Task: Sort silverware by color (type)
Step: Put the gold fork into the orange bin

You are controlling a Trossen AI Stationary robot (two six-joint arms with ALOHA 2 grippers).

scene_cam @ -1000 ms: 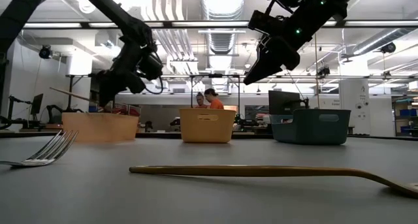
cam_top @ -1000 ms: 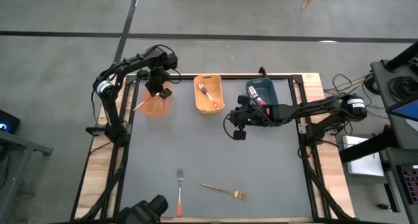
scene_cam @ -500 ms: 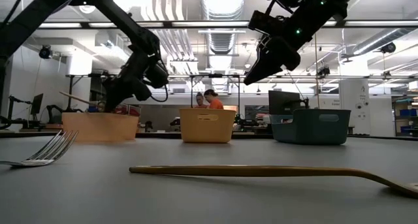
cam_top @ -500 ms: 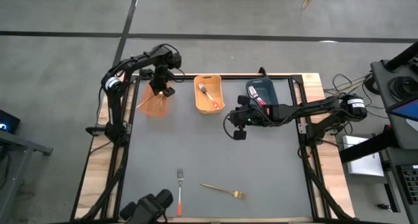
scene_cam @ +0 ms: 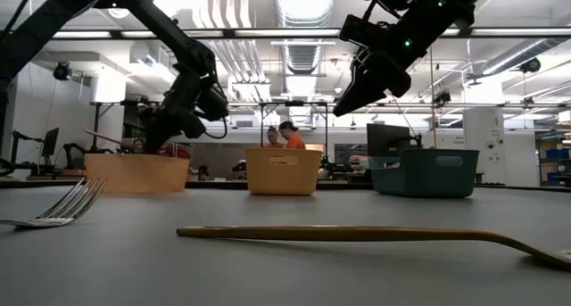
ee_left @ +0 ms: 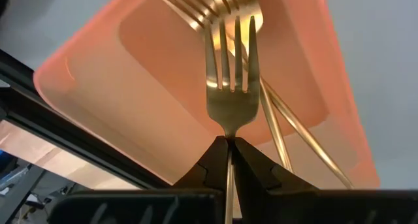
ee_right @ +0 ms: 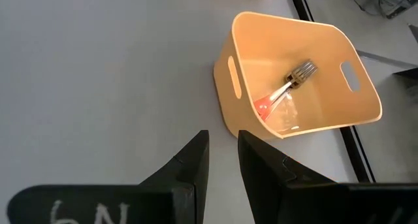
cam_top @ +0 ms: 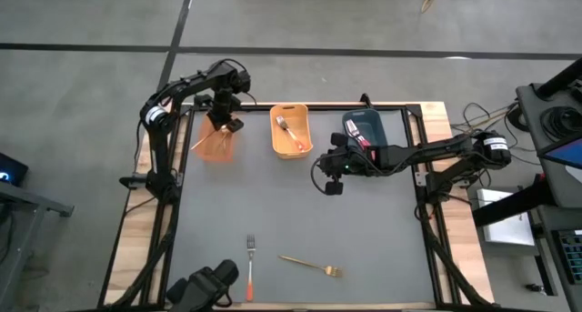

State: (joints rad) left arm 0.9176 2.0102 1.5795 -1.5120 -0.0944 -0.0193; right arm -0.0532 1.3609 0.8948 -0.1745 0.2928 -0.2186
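1. Since 1 second ago your left gripper (cam_top: 225, 123) has shifted slightly toward the far edge of the table, over the orange bin (cam_top: 217, 142); your right gripper (cam_top: 329, 177) has not moved.
2. Your left gripper is clenched on a gold fork (ee_left: 230, 74) by its handle (the left wrist view shows the 2 fingers (ee_left: 253, 164) pinched together on it), with the tines pointing out over the bin's opening.
3. You can see more gold forks already in that orange bin: tines (ee_left: 191, 7) and slim handles (ee_left: 289, 119) lie against its floor.
4. Your right gripper hovers above the grey mat (cam_top: 300, 212), between the yellow bin (cam_top: 291, 132) and the dark blue bin (cam_top: 365, 128). Its jaws stand a little apart and grasp nothing.
5. Look in the yellow bin: 1 fork with silver tines and a red-pink handle (ee_right: 282, 91) lies inside, along with what may be a second piece that you cannot make out clearly.
6. Near the front edge of the mat, 2 forks remain loose: an orange-handled fork (cam_top: 250, 268) with silver tines, and just beside it a gold fork lying flat (cam_top: 311, 265). They are apart, not touching.
7. In the dark blue bin lies a silver utensil with a red-pink handle.
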